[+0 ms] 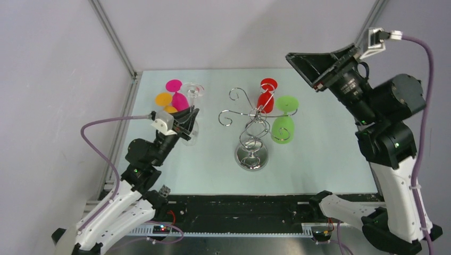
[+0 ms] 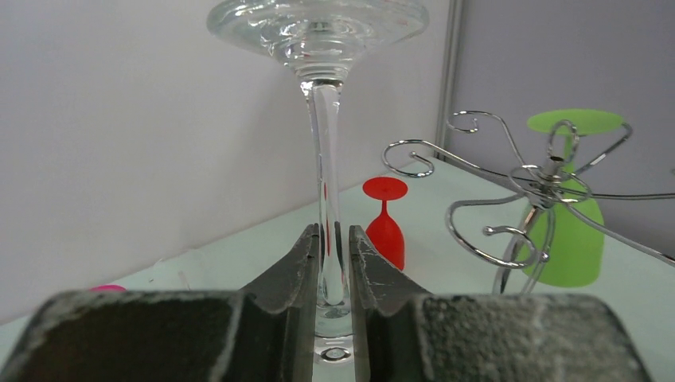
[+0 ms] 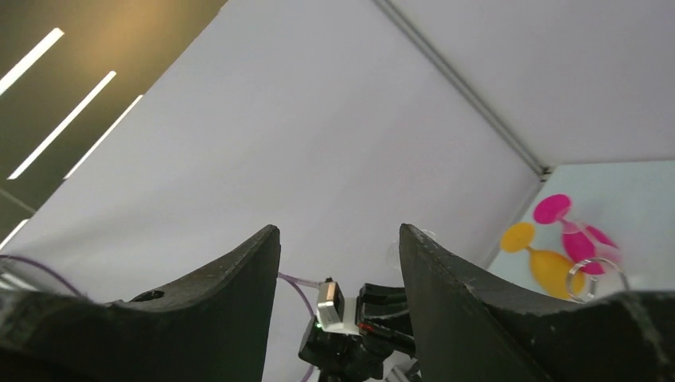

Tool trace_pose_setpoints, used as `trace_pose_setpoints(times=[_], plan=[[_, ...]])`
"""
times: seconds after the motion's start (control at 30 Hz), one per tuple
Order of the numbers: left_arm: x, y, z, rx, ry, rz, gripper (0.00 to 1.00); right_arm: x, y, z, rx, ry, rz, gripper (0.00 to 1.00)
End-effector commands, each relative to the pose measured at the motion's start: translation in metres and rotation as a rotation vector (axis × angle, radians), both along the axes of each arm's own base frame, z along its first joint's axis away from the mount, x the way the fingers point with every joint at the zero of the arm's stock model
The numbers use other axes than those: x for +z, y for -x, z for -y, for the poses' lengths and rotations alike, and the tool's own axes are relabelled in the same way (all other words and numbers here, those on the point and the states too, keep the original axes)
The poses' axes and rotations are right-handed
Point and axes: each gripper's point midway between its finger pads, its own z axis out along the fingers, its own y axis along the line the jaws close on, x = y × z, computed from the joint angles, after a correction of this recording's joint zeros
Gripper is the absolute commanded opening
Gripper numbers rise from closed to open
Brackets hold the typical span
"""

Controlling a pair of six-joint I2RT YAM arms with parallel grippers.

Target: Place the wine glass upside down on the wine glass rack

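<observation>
A clear wine glass (image 2: 325, 135) is upside down, foot on top, its stem pinched between the fingers of my left gripper (image 2: 330, 232), which is shut on it. From above, the glass (image 1: 192, 91) and left gripper (image 1: 186, 119) are at the table's left, well left of the chrome wine glass rack (image 1: 252, 130). In the left wrist view the rack (image 2: 509, 187) is ahead and to the right. My right gripper (image 1: 311, 66) is raised high at the right, open and empty (image 3: 338, 231).
A green glass (image 1: 283, 125) hangs upside down on the rack's right side, and a red glass (image 1: 265, 98) is upside down just behind the rack. Pink (image 1: 176, 94) and orange (image 1: 165, 102) glasses stand upside down at the back left, next to the frame post.
</observation>
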Motion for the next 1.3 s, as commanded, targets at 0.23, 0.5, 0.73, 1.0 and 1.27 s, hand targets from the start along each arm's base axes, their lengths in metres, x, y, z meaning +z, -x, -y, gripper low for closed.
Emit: trace_pose_setpoints(times=[0.23, 0.5, 0.73, 1.0, 1.27], plan=[[0.033, -0.024, 0.009, 0.012, 0.087, 0.178, 0.0, -0.064, -0.006, 0.069, -0.32, 0.169, -0.112, 0.6], [0.021, -0.036, 0.02, -0.062, 0.001, 0.263, 0.0, -0.133, -0.011, 0.106, -0.467, 0.236, -0.251, 0.6], [0.016, -0.037, 0.034, -0.207, 0.019, 0.28, 0.0, -0.164, -0.008, 0.115, -0.482, 0.282, -0.315, 0.6], [0.004, -0.039, 0.055, -0.32, 0.011, 0.305, 0.0, -0.192, -0.007, 0.116, -0.463, 0.314, -0.369, 0.6], [-0.009, -0.045, 0.069, -0.389, 0.016, 0.288, 0.0, -0.202, -0.001, 0.119, -0.479, 0.343, -0.377, 0.6]])
